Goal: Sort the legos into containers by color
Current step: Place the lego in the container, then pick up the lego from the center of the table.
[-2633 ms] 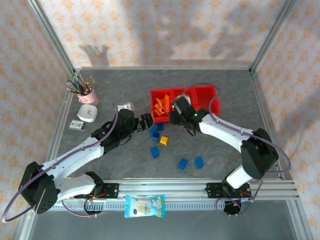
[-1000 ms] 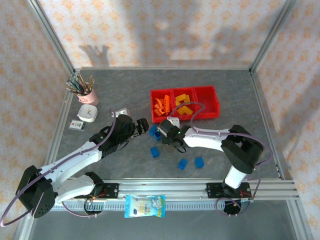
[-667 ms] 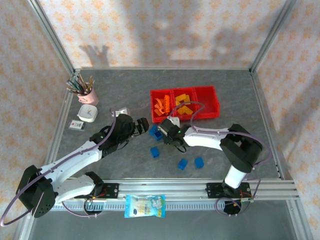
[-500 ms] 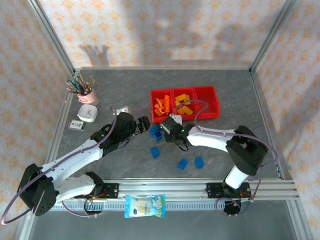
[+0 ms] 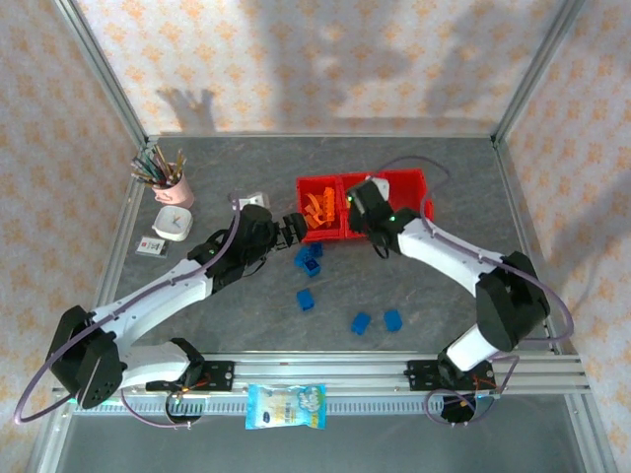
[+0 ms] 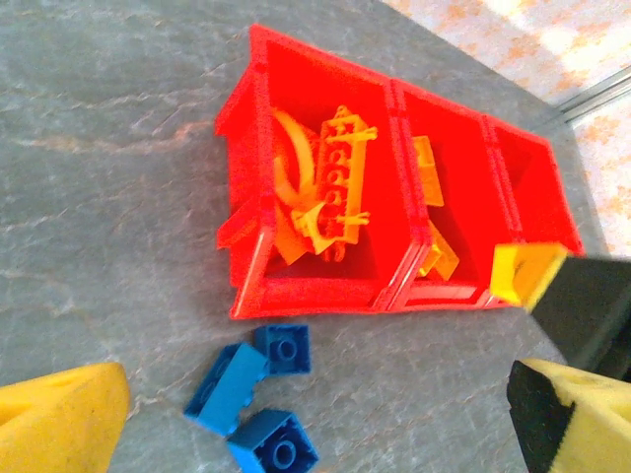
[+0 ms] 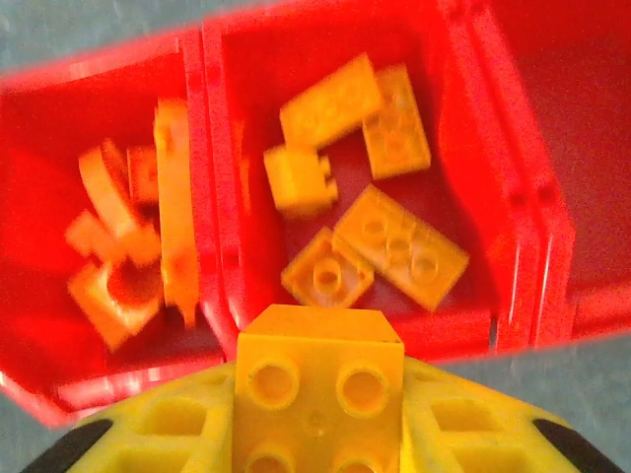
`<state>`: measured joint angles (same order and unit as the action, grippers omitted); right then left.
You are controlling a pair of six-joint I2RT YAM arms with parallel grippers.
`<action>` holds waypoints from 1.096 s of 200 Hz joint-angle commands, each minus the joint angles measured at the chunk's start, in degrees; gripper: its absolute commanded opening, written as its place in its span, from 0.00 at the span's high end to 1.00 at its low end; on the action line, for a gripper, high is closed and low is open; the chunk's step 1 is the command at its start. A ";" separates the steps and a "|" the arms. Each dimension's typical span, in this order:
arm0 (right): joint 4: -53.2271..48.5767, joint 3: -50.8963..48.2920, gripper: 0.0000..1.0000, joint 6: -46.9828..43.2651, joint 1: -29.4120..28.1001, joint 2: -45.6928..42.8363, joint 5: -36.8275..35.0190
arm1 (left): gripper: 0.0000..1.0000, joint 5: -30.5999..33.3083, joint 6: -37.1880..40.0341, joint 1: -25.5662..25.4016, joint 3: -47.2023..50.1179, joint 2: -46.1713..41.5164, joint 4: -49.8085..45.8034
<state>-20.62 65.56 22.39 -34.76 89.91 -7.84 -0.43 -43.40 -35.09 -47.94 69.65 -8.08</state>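
Bins (image 5: 406, 194) sat mid-table from above, right gripper (image 5: 355, 209) at their near rim, left gripper (image 5: 293, 225) spread empty. Left wrist: blue bricks (image 6: 251, 379) loose before them. Right wrist — yellow brick (image 7: 317, 379) clamped over the middle bin (image 7: 454, 330) edge; the drop likely needed a nudge forward.

3 red bins (image 5: 409, 192) in a row, tops open. L bin: orange legos (image 6: 330, 187), some curved. Mid bin: yellow legos (image 7: 380, 236), lying flat. 1 yellow brick (image 7: 317, 384) held up, studs up, at mid bin's 6 o'clock edge. Blue bricks (image 5: 309, 258) on table: 3 bunched at bins' 7 o'clock, 1 further out, 2 at 6 o'clock.
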 commanded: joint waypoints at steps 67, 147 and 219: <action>1.99 17.09 0.61 -7.12 8.30 19.06 1.57 | 0.01 0.91 3.76 1.82 -7.35 5.75 2.10; 0.56 14.59 0.42 -7.98 6.99 12.66 3.05 | 0.01 0.87 4.02 2.51 -5.91 2.53 1.14; 1.59 1.25 0.36 -5.31 -2.56 0.83 3.12 | 0.01 0.70 2.67 2.66 0.43 -4.60 0.37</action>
<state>-19.09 70.67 15.68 -34.76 94.11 -4.91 -0.40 -40.45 -32.88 -50.33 67.51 -7.14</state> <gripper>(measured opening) 0.626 0.992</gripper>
